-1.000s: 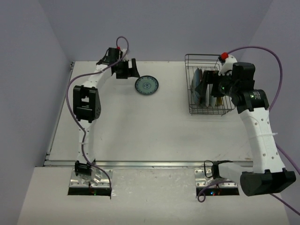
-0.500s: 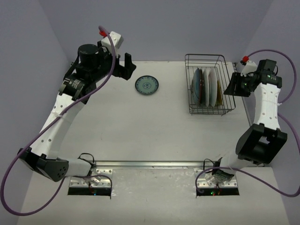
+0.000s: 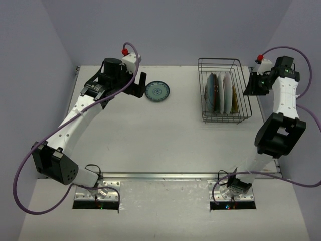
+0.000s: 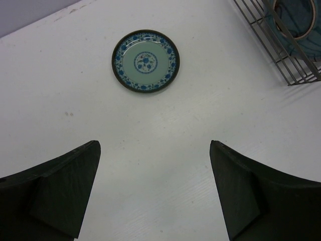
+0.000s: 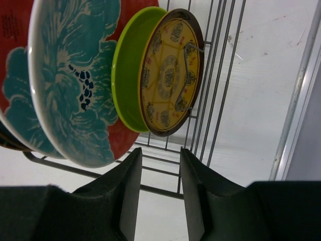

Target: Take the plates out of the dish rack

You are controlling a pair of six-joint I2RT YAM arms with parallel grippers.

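Note:
The dish rack stands at the back right with several plates upright in it. The right wrist view shows a white plate with teal flowers, a red plate, a lime green plate and a yellow patterned plate behind the rack wires. My right gripper hovers just outside the rack's right side, jaws narrowly apart with nothing between them. A small teal-patterned plate lies flat on the table. My left gripper is open just left of it.
The white table ends at a metal strip along its near edge. A corner of the rack shows at the top right of the left wrist view. Purple cables loop off both arms.
My right gripper has pulled back from over the rack to its right side and its jaws have narrowed. The left arm has changed posture, with its gripper still beside the small plate.

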